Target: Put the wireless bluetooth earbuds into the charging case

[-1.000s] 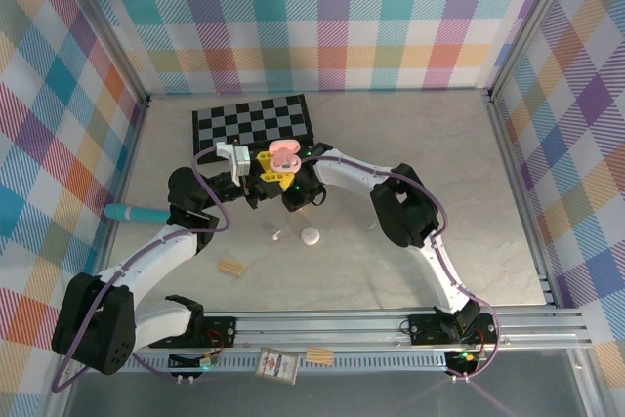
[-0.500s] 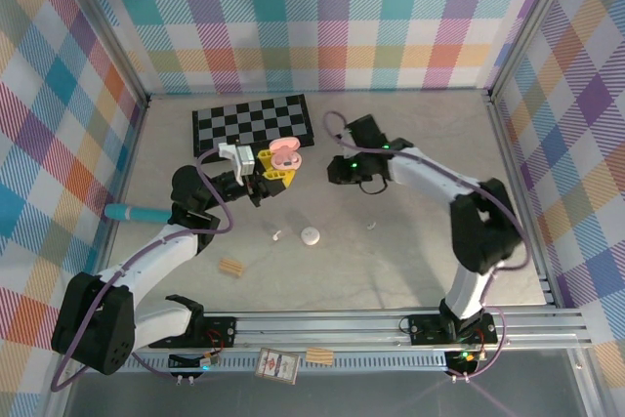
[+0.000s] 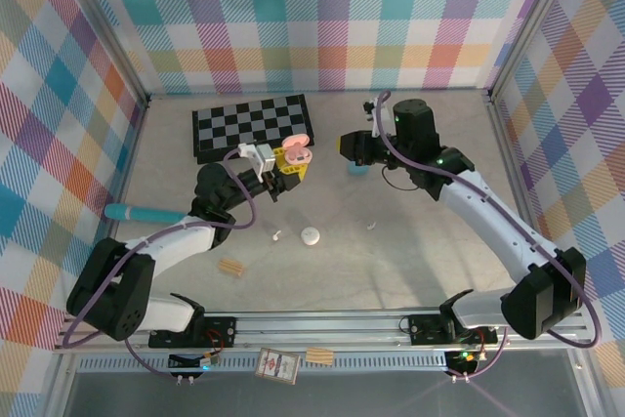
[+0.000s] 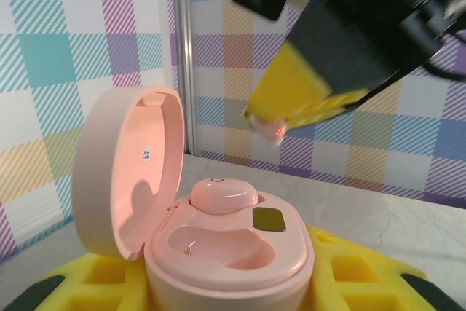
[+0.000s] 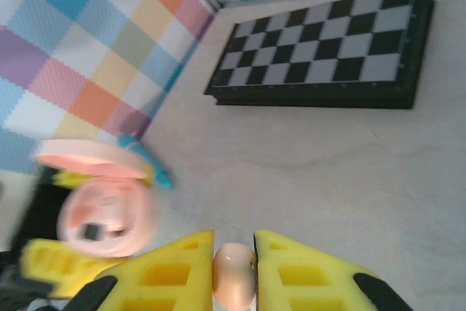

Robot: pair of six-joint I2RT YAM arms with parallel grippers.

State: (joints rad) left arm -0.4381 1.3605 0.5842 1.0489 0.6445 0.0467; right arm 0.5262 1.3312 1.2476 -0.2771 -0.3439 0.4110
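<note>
The pink case (image 4: 218, 253) gripped in the left claw (image 4: 226, 289) is smooth plastic with a soft sheen, and its open lid (image 4: 131, 172) catches the light. The yellow pads (image 4: 349, 274) look matt. The right claw (image 5: 234, 253) pinches a glossy pale-pink earbud (image 5: 234, 276) — beyond it, a matt checkerboard (image 5: 328, 49) lies on a dull, stone-like table (image 5: 349, 158).

Open pink case (image 4: 233, 282) holds one pink earbud (image 4: 222, 196); second earbud (image 5: 234, 273) gripped.

We see the open pink plastic charging case (image 3: 293, 151) in front of the black-and-white checkered board (image 3: 252, 124), with the small pink plastic earbud (image 5: 234, 273) to its right. Nearer us lies the round white plastic case (image 3: 311, 235).
</note>
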